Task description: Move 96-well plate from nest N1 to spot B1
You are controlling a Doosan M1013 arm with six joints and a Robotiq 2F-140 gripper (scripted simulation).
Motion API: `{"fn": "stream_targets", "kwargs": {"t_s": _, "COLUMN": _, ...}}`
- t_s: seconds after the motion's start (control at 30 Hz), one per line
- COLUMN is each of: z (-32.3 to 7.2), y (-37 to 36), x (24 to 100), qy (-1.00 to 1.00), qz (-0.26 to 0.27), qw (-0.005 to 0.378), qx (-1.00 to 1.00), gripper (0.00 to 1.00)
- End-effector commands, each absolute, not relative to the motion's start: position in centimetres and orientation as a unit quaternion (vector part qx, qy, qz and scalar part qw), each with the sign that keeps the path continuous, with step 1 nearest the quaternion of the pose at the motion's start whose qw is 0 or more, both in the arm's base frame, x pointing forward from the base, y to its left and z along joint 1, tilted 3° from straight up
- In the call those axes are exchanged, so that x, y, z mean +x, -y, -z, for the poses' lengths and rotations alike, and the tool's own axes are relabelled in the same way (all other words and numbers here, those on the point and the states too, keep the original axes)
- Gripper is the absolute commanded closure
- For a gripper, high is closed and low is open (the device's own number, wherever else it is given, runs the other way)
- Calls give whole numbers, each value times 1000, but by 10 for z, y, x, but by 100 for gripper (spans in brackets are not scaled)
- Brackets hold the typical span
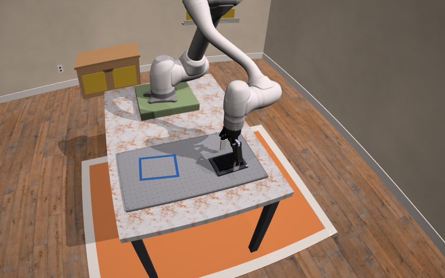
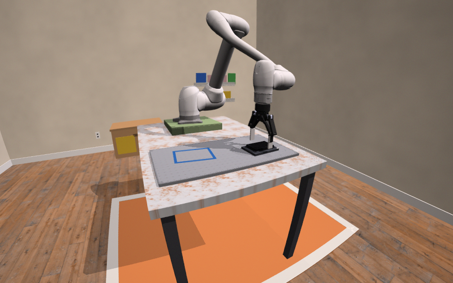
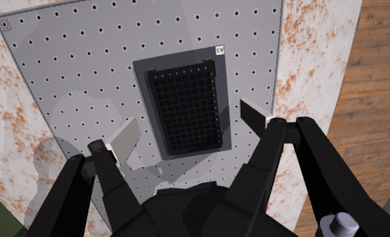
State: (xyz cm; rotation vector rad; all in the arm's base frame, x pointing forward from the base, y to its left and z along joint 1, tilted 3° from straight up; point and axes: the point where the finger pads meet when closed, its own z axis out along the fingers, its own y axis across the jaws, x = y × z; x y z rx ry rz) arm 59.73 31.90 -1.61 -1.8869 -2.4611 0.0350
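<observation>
blk plate (image 3: 183, 107), blue outline (image 1: 158, 166)
</observation>
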Motion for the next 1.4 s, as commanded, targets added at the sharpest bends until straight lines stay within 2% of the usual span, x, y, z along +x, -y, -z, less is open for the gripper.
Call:
{"fn": "stream_targets", "kwargs": {"t_s": 0.0, "z": 19, "y": -319, "x": 597, "qy": 793, "qz": -11, "qw": 20, "qx": -608, "gripper": 0}}
{"fn": "stream_targets", "kwargs": {"t_s": 0.37, "z": 19, "y": -319, "x": 597, "qy": 793, "qz": -11, "qw": 20, "qx": -608, "gripper": 0}}
{"fn": "stream_targets", "kwargs": {"t_s": 0.4, "z": 19, "y": -319, "x": 597, "qy": 793, "qz": -11, "qw": 20, "qx": -608, "gripper": 100}}
{"fn": "stream_targets", "kwargs": {"t_s": 1.37, "z": 19, "y": -319, "x": 597, "qy": 793, "qz": -11, "qw": 20, "qx": -608, "gripper": 100}}
